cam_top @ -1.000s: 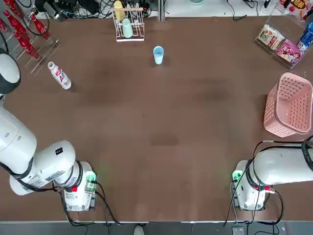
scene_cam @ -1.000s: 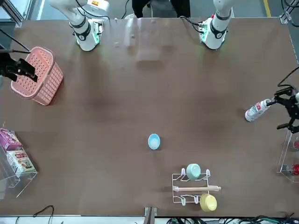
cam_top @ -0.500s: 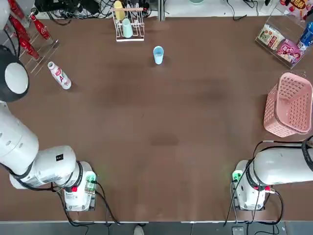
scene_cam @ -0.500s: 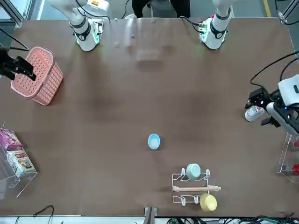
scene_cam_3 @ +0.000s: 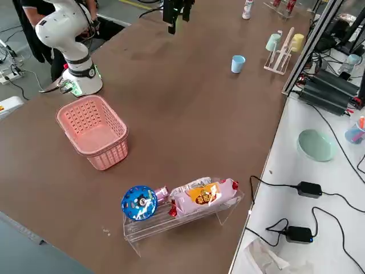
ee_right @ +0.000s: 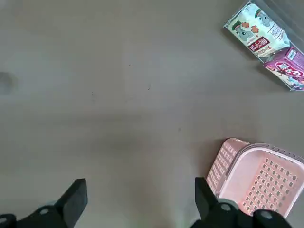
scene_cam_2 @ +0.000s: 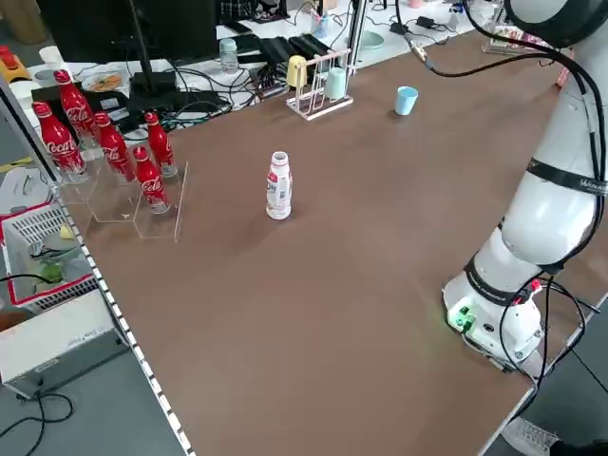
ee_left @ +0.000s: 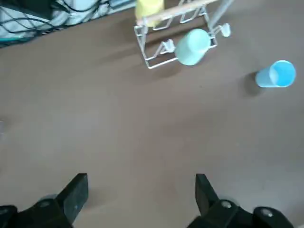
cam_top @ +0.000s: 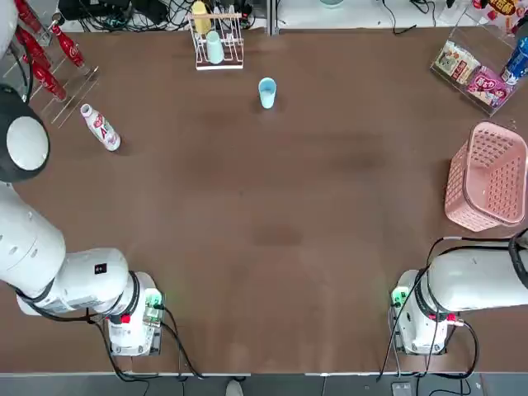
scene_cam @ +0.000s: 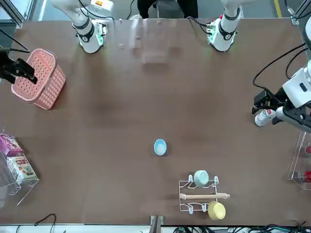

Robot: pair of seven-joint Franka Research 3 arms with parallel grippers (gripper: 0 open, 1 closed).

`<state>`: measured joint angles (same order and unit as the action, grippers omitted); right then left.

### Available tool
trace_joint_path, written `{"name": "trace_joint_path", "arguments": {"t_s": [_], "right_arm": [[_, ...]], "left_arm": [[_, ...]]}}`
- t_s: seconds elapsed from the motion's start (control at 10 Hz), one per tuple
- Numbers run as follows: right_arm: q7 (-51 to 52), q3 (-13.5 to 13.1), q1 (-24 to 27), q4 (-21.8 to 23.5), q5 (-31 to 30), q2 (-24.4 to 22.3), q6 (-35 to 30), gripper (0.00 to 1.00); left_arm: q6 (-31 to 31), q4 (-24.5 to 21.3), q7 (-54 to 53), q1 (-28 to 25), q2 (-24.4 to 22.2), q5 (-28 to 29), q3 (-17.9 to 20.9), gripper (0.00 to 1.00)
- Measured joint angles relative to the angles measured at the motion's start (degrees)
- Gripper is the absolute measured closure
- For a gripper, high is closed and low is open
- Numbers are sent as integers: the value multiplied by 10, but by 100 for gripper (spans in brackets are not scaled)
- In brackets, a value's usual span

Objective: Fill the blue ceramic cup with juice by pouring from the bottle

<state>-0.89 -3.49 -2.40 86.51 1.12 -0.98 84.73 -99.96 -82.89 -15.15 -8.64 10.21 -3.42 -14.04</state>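
The blue ceramic cup (cam_top: 266,92) stands upright at the far middle of the table, also seen as cup (scene_cam: 160,147) and cup (ee_left: 275,74). The white bottle (cam_top: 101,128) with red label stands upright at the far left, bottle (scene_cam_2: 278,186). My left gripper (scene_cam: 261,101) hangs high above the table, open and holding nothing; its own camera shows the left gripper (ee_left: 140,192) over bare table. My right gripper (scene_cam: 17,70) hovers open near the pink basket, right gripper (ee_right: 141,199).
A wire rack (cam_top: 216,41) with a mint cup and a yellow cup stands behind the blue cup. Red bottles (scene_cam_2: 114,142) in a clear holder stand at the far left edge. A pink basket (cam_top: 487,175) and a clear snack tray (cam_top: 474,74) are on the right.
My left gripper has shifted a little, risen slightly and turned. Bottle, cup and right arm have not moved.
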Motion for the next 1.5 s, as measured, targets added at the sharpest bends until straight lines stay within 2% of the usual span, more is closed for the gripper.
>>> {"name": "trace_joint_path", "arguments": {"t_s": [0.4,0.8,1.0,1.2,1.4,1.5], "right_arm": [[0,3,0,0,0,0,3,0],[0,3,0,0,0,0,7,0],[0,3,0,0,0,0,9,0],[0,3,0,0,0,0,11,0],[0,3,0,0,0,0,11,0],[0,3,0,0,0,0,11,0]], "left_arm": [[-16,0,13,-3,-5,39,1,0],[47,23,29,-6,-19,42,6,0],[60,28,63,9,-23,42,16,0],[68,28,72,59,-23,42,61,0],[70,32,73,136,-31,42,146,0],[74,33,73,144,-37,42,158,0]]}}
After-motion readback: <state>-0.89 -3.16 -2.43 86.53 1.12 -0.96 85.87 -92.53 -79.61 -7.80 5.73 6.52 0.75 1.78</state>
